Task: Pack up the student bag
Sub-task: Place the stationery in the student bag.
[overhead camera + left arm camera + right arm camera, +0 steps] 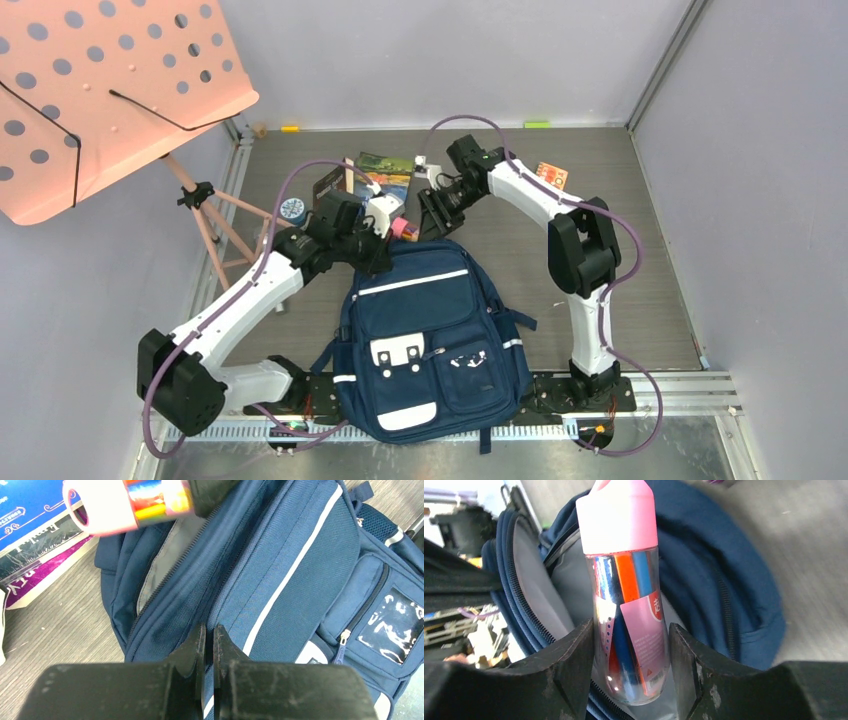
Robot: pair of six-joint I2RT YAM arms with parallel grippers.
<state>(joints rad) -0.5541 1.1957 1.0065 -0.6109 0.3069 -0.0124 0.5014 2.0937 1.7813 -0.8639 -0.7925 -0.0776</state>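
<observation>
1. Navy bag (420, 330) with white stripes in the middle of the table (620, 250). Lies on its back with the front pockets facing up, the bottom toward the arm bases and the top toward the far side.
2. Main zip open at the top, showing grey lining inside the mouth.
3. Left hand (209, 630) at the bag's top left corner, right over the blue fabric beside the open zip. Closed tight, fingers almost meeting; cannot tell whether any cloth is caught between them.
4. Right hand (631, 630) at the top edge of the bag, reaching in from the far right. Closed partway on a clear tube (624, 580), one finger pressed against each side.
5. Tube capped in pink and filled with coloured pens: orange, blue and red among them. Sticks out past the fingertips, cap end away from the hand, over the open mouth of the bag. Cannot tell whether it touches the fabric.
6. Both hands close together at the bag's top, tube between them in the overhead view.
7. A few books (385, 170) flat on the table just beyond the bag's top, among them a blue cover and a purple one.
8. Orange card (551, 175) farther right on the table, well apart from the bag.
9. Pink perforated music stand (100, 90) at the far left, on the table.
</observation>
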